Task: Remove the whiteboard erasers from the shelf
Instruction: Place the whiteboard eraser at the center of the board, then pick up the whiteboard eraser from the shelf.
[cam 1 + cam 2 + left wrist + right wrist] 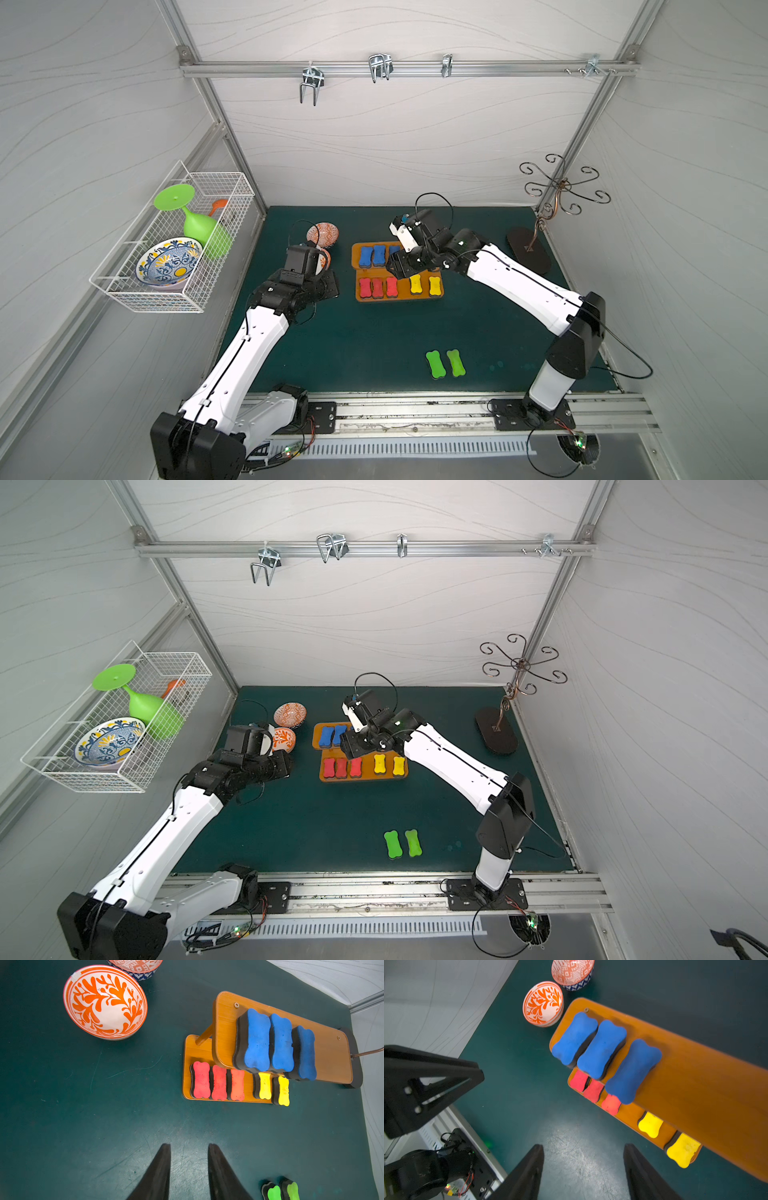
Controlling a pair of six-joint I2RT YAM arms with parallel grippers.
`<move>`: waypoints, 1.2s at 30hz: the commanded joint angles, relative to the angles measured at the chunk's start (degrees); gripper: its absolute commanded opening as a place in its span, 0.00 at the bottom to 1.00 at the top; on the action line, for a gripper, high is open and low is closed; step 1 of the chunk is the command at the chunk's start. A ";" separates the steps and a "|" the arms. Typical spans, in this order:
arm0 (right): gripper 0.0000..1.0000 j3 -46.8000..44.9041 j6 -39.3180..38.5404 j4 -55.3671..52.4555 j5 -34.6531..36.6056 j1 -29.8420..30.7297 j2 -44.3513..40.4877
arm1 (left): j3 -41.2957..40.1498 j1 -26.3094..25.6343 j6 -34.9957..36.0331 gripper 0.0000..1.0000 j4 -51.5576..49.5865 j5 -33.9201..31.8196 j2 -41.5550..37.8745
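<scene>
Shelf: the orange-brown two-tier shelf point(695, 1084) stands on the dark green mat point(374, 340); everything below is placed from it.
Upper tier: three blue erasers point(280, 1043) lie side by side toward the shelf's left end, foam up and dark felt down. The right half of that board is bare.
Lower tier: three red erasers point(219, 1082) are packed together at the left, and two yellow erasers point(265, 1085) sit to their right. The outer yellow one pokes past the shelf's front edge.
Off the shelf: two green erasers point(435, 365) lie as a pair on the mat well in front of the shelf. I judge that this is my drop spot, and that two of ten are done.
My right gripper point(583, 1147): jaws spread wide and empty, hanging above the shelf's upper tier beside the blue row. I judge the spread is set to straddle an eraser's narrow waist.
My left gripper point(189, 1146): jaws a little apart with nothing between them, off the shelf's left side near the orange leaf-pattern bowl point(105, 1001), out of the right arm's way.
Risk: the left two blue erasers sit close together, so a finger may nudge a neighbour.
</scene>
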 commanded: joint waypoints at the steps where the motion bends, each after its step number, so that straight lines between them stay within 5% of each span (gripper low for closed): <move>1: 0.62 3.97 2.65 -4.54 3.34 -1.25 3.68 | 0.46 0.16 0.83 0.34 0.63 -0.79 0.28; 17: 0.63 16.73 4.11 -8.09 7.97 -2.34 16.36 | 0.66 0.16 1.16 0.34 0.81 -1.34 2.47; 36: 0.56 17.51 3.52 -8.14 9.74 -3.22 20.60 | 0.37 0.17 1.18 0.33 0.76 -0.90 2.70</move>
